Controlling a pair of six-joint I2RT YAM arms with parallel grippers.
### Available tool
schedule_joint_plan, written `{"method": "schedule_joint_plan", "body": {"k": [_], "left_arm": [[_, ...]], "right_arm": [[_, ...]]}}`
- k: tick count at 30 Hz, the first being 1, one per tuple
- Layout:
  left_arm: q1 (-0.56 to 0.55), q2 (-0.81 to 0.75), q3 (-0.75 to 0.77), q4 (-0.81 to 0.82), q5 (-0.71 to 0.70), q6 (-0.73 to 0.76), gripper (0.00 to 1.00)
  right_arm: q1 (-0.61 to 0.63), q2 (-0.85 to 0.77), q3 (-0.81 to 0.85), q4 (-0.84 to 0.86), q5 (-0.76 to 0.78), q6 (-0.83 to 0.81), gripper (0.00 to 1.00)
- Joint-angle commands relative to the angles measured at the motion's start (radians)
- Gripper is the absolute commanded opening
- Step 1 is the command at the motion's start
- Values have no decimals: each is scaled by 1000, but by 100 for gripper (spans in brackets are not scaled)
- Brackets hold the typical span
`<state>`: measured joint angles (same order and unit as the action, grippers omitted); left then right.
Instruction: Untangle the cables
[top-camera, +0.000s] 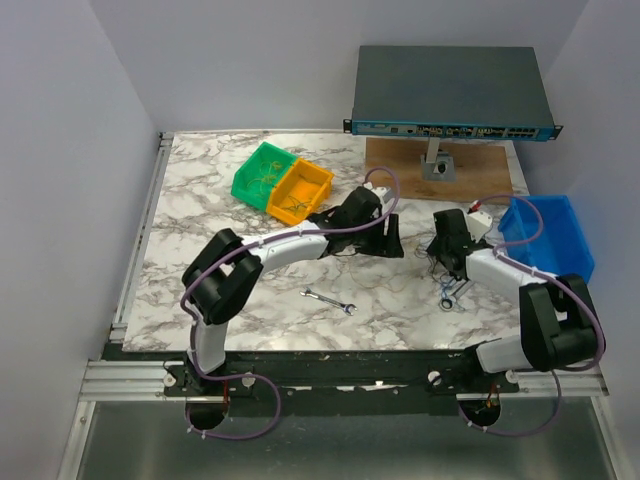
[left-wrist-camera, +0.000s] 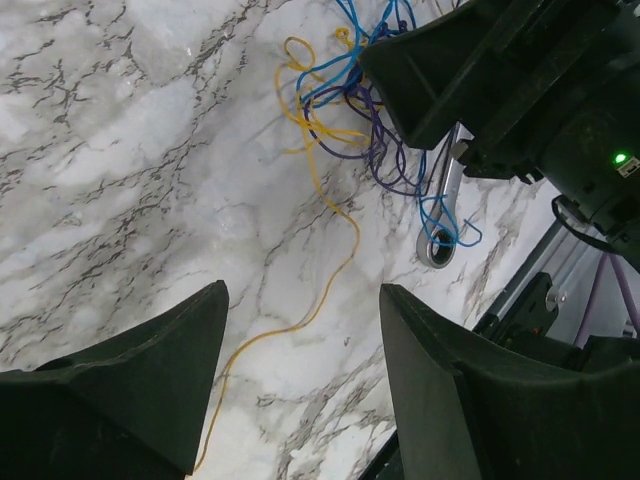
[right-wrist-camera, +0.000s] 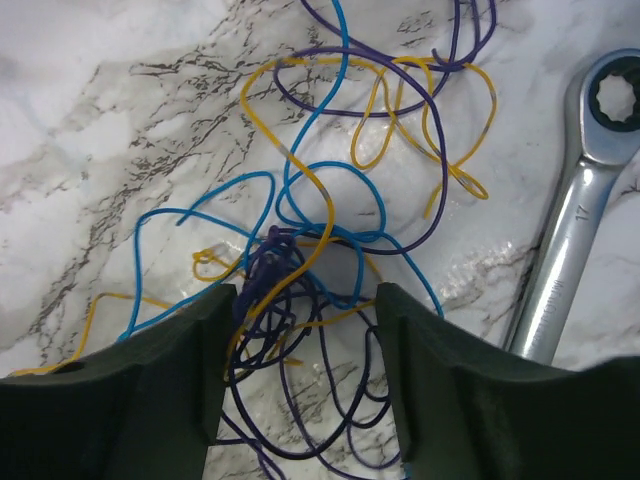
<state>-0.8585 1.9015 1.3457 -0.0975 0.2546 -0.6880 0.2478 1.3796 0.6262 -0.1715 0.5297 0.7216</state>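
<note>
Two grippers, both w/ jaws apart. Blue, yellow & purple cables (right-wrist-camera: 330, 215) lie tangled on the marble table (right-wrist-camera: 90, 110), just beside a wrench (right-wrist-camera: 575, 220). R gripper (right-wrist-camera: 305, 300) straddles the clump's dark knot — strands betw. its fingers, not pinched. L gripper (left-wrist-camera: 300, 300) holds nothing — one yellow strand (left-wrist-camera: 356, 240) trails across the table under its gap.

We count three bins, namely the green bin (top-camera: 243, 185), orange bin (top-camera: 322, 183) and blue bin (top-camera: 560, 235) — and two wrenches, the small wrench (top-camera: 330, 301) and the ratchet wrench (right-wrist-camera: 575, 200). The cables (right-wrist-camera: 330, 230) come in three colours; their number we cannot tell. We also see one network switch (top-camera: 450, 85) and one wooden board (top-camera: 400, 157).
</note>
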Motion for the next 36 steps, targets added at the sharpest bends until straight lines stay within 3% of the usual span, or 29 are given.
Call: {"method": "schedule_joint_plan", "body": {"k": [1,4,6,12,16,20,23,25,26,36], "left_arm": [[-7,62,61,60,63,-57,62],[-9,107,99,55,74,-75,60],[-10,141,122,52,85,-88,60],[-13,191,157,55,94,-119,53],[-15,206,165,33,81,-128,44],[-16,218,158,39,88,-141,25],[-20,236,161,61,115,-156,18],[-20,244,161,92,149,-166,3],[-20,243,167,92,152,-165,0],[148,-55,17,-22,54,-18,0]], "right_arm": [[-9,52,36,55,-29,-2,56],[-8,21,12,69,-39,5,34],[-9,-2,1,73,-47,1,28],[-8,-14,1,71,-71,-1,26],[-8,-20,1,68,-72,0,26],[-8,-33,2,69,-73,3,26],[-8,-37,2,67,-73,7,26],[-8,-44,2,66,-70,11,26],[-8,-49,1,61,-63,17,24],[-68,-209,-72,-1,56,131,5]]}}
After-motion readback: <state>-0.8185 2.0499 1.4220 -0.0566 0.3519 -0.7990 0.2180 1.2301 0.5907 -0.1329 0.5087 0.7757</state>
